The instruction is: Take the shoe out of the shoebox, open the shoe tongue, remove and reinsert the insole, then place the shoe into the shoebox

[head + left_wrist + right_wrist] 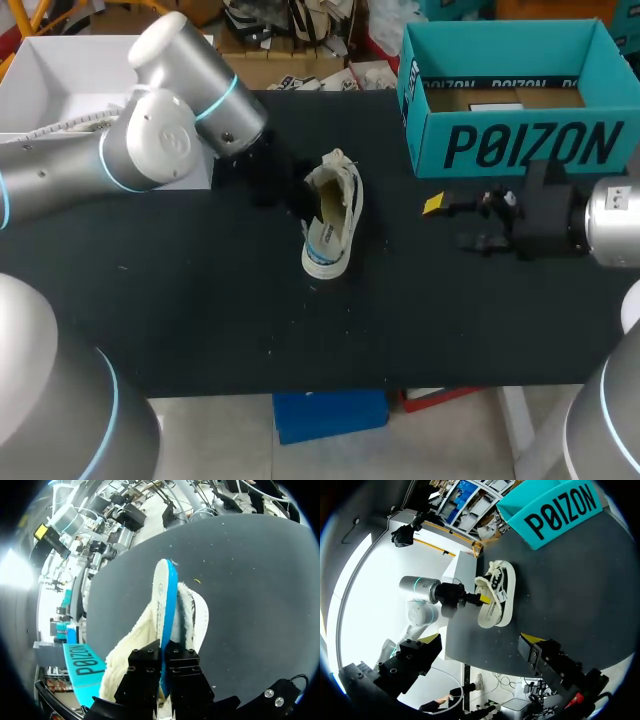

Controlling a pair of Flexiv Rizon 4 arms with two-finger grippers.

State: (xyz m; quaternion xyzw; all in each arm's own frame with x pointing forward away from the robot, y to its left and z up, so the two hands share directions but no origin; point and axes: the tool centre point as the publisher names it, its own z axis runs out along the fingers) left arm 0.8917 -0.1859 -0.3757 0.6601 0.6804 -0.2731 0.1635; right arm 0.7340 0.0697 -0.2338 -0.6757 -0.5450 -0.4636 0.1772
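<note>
Clamped between my left gripper (163, 655)'s 2 fingers, the insole (162, 600) runs straight ahead, lengthwise in the shoe (332, 215), which stands on its sole mid-table (200, 300). My right gripper (450, 223) hangs spread and empty, well apart, beside the shoebox (520, 145).

Left arm (150, 135) enters from the left, elbow bent, wrist angled down toward mid-table. Left gripper (161, 672) has its fingers pinched tight on the insole (162, 605), one on each face. Right arm (612, 222) is low and level, pointing left. Right gripper (452, 222) has its fingers spread wide.
</note>
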